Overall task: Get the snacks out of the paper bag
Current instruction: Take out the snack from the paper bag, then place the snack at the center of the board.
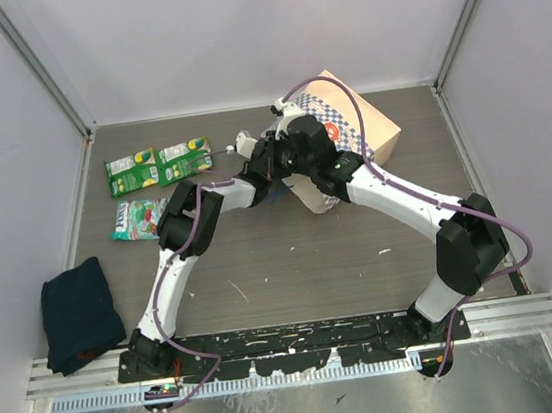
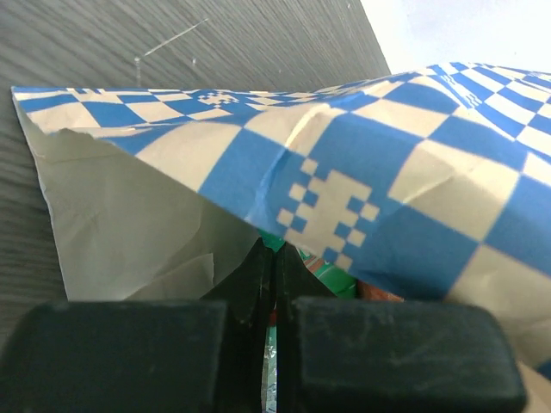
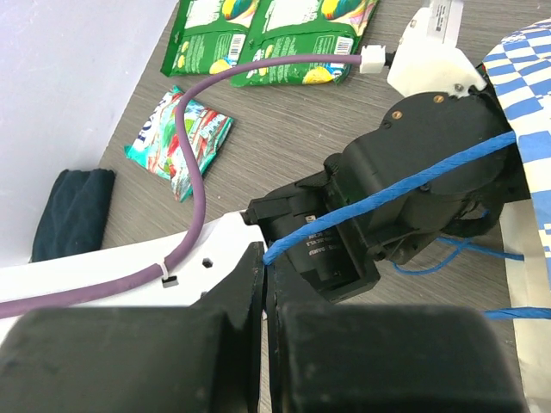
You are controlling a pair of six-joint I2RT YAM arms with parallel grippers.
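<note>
Items I log: paper bag (image 2: 362,163), matt creased checkered paper; its cord handle (image 3: 405,185), twisted blue fibre; snacks (image 1: 131,172), glossy plastic film; cloth (image 1: 79,311), dark matt fabric; table (image 1: 293,265), scuffed grey wood-grain.

Left arm (image 1: 169,280) and right arm (image 1: 396,197): white shells, boxy black joints, a purple cable (image 3: 194,198) along each. Left gripper (image 2: 275,267) and right gripper (image 3: 264,275) are blocky matte black.

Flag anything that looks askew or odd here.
The paper bag lies tipped on its side, mouth toward the arms, its upper wall creased. The right gripper pinches its blue cord handle taut, and the left gripper sits shut inside the mouth. Small white flecks dot the table.
</note>
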